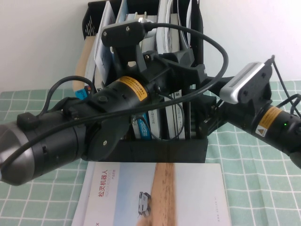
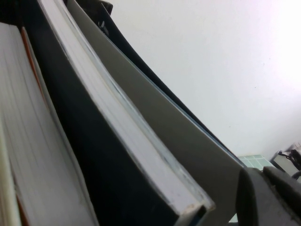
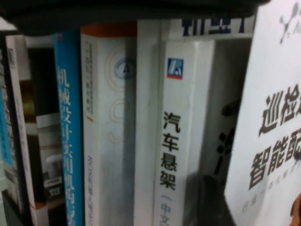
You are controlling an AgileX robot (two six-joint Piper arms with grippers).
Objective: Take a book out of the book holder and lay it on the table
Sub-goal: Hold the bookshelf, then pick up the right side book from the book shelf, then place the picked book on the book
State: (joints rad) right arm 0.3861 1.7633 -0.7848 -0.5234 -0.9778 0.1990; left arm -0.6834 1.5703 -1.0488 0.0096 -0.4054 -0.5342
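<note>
Green checked table: nearest, pale book with tan stripe lies flat before the book holder. Left gripper is at the holder's upper right, right gripper at its right front; can't tell finger opening on either. Left wrist view only: page edges and a grey cover up close. Right wrist view only: blue spine, white spines, and the book, white cover with black characters, upright in the holder.
</note>
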